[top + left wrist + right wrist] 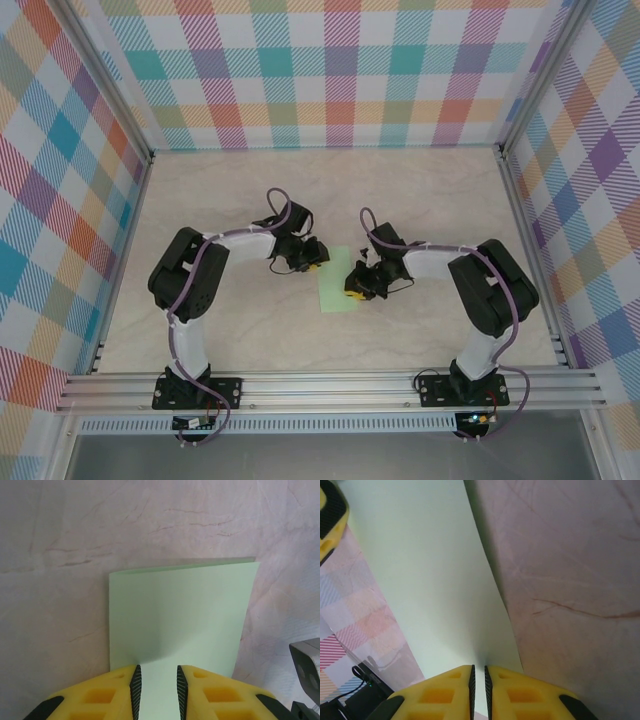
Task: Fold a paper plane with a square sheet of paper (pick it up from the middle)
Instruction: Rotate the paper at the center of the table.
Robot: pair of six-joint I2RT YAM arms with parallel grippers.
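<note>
Pale marble-veined tabletop [250,190], smooth folded rectangular mint-green paper sheet [334,292]

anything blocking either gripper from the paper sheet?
Nothing visible. The right gripper is pinched on an edge of the square sheet of paper. The left gripper has its fingers apart directly over the sheet's near edge, with no other object between.
</note>
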